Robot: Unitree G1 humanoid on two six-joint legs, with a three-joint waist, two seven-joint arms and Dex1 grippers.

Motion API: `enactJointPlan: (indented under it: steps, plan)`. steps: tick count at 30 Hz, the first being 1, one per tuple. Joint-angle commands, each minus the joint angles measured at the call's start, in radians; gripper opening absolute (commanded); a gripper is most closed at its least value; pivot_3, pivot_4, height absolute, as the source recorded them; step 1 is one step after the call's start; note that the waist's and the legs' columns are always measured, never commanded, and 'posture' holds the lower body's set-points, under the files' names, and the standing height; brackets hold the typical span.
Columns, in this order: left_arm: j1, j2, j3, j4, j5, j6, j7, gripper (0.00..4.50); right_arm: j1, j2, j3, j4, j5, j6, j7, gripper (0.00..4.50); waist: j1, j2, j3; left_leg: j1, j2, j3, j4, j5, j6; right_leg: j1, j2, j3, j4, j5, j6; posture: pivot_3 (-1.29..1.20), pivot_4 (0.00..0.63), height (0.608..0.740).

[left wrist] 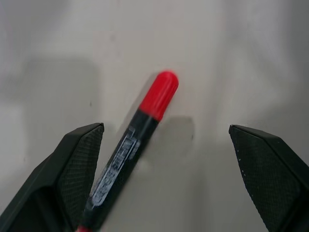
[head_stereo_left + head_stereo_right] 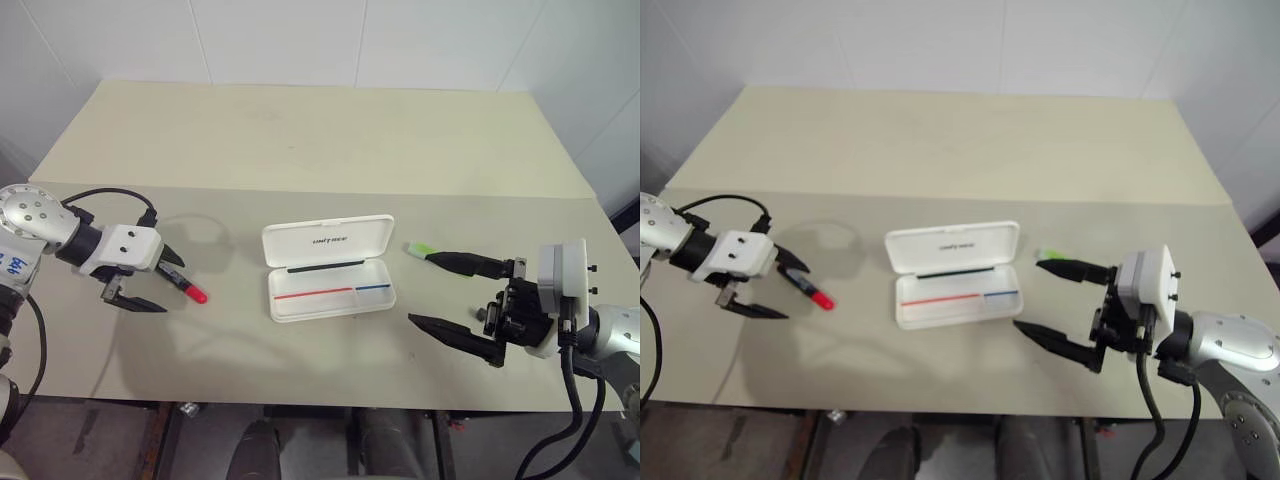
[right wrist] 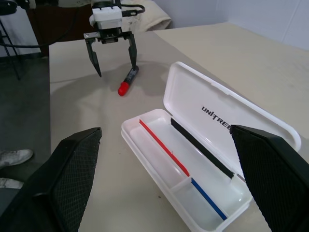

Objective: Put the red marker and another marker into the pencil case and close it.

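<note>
On a pale beige worktop (image 2: 300,130), the left tool (image 2: 150,282) hangs over the red marker (image 2: 186,286) with its two fingers spread wide apart, the marker lying loose on the surface between them and nearer one finger than the other in the left wrist view. At the middle, the pencil case (image 2: 329,266) sits open and empty, its lid tipped back and the red and blue stripes showing inside. To its right, the right tool (image 2: 455,295) is likewise spread wide and grips nothing; the light-green marker (image 2: 420,248) lies just beyond the tip of its upper finger, close beside the case. The chief risk from here looks to be an off-centre close: one finger would likely meet the round marker first and roll or skid it across the smooth top, or pinch it near an end so that it pivots out of the grip. The green marker's nearness to the case could also let a careless reach nudge the light case out of place. Behind the worktop stand plain white walls, and a dark floor shows below its near edge.
</note>
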Motion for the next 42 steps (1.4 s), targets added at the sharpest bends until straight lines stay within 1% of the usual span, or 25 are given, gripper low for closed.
enactJointPlan:
  steps: [1,5,15,18,24,27,28,30,34,38,42]
  plan:
    - [-0.044,-0.014,-0.021,0.072,0.042,-0.053,-0.112,4.48,0.002,-0.002,-0.004,-0.004,-0.017,-0.023,-0.013,4.50,0.000,0.000,0.000,0.000,0.000,0.000,0.000,0.000,0.000,0.000,0.000,0.000,0.000,0.000,0.000,0.00,0.150,0.740]
    - [-0.082,-0.077,-0.009,0.178,0.105,-0.122,-0.112,4.48,0.001,-0.001,-0.002,-0.001,-0.027,-0.025,-0.017,4.50,0.000,0.000,0.000,0.000,0.000,0.000,0.000,0.000,0.000,0.000,0.000,0.000,0.000,0.000,0.000,0.00,0.150,0.740]
    - [-0.130,-0.190,0.003,0.316,0.182,-0.219,-0.109,4.48,0.011,-0.007,-0.023,0.001,-0.031,-0.020,-0.021,4.50,0.000,-0.001,0.000,0.000,0.000,0.000,0.000,0.000,0.000,0.000,0.000,0.000,0.002,0.000,0.001,0.00,0.150,0.740]
    - [-0.142,-0.213,-0.024,0.346,0.180,-0.225,-0.112,3.86,0.014,-0.013,-0.032,0.004,-0.036,-0.021,-0.021,4.50,0.001,-0.001,0.000,0.001,0.000,0.000,0.000,0.000,0.000,0.000,0.000,0.000,0.003,0.001,0.001,0.00,0.150,0.740]
    - [-0.162,-0.224,-0.047,0.371,0.168,-0.217,-0.112,1.95,0.015,-0.013,-0.038,0.005,-0.046,-0.024,-0.025,4.50,0.007,-0.001,0.000,0.001,0.000,0.000,0.001,0.001,0.001,0.001,0.000,0.000,0.004,0.000,0.000,0.00,0.150,0.740]
    - [-0.167,-0.228,-0.044,0.379,0.168,-0.215,-0.112,0.92,0.017,-0.012,-0.041,0.006,-0.048,-0.026,-0.024,4.50,0.003,-0.001,0.000,0.001,0.000,0.000,0.003,0.001,0.000,0.001,0.000,0.000,0.004,0.002,0.000,0.00,0.150,0.740]
    - [-0.171,-0.235,-0.027,0.384,0.171,-0.211,-0.112,0.70,0.019,-0.012,-0.043,0.007,-0.049,-0.027,-0.023,4.50,0.002,-0.001,0.000,0.001,0.000,0.000,0.003,0.001,0.000,0.001,0.000,0.000,0.004,0.002,-0.001,0.00,0.150,0.740]
    - [-0.179,-0.247,0.009,0.388,0.173,-0.201,-0.096,0.67,0.025,-0.013,-0.050,0.010,-0.051,-0.031,-0.017,4.50,0.003,-0.001,0.000,0.001,0.000,0.000,0.002,0.001,0.000,0.001,0.000,0.000,0.004,0.002,-0.001,0.00,0.150,0.740]
    - [-0.189,-0.257,0.105,0.324,0.106,-0.130,-0.086,0.67,0.039,-0.025,-0.079,0.035,-0.055,-0.046,0.008,4.50,0.002,-0.002,0.001,0.000,0.000,-0.001,0.002,0.001,0.000,0.001,0.000,0.000,0.003,0.002,0.000,0.00,0.150,0.740]
    - [-0.235,-0.257,0.190,0.279,0.087,-0.064,-0.022,0.67,0.036,-0.033,-0.084,0.049,-0.059,-0.050,0.019,4.50,0.001,-0.003,0.001,0.000,0.000,-0.001,0.001,0.001,0.001,0.001,0.000,-0.001,0.004,0.002,0.002,0.00,0.150,0.740]
    - [-0.264,-0.265,0.255,0.190,0.077,0.062,0.026,0.67,0.028,-0.039,-0.078,0.067,-0.070,-0.060,0.028,4.50,0.000,-0.003,0.001,0.000,0.000,-0.001,0.000,0.001,0.001,0.000,0.000,-0.001,0.004,0.003,0.006,0.00,0.150,0.740]
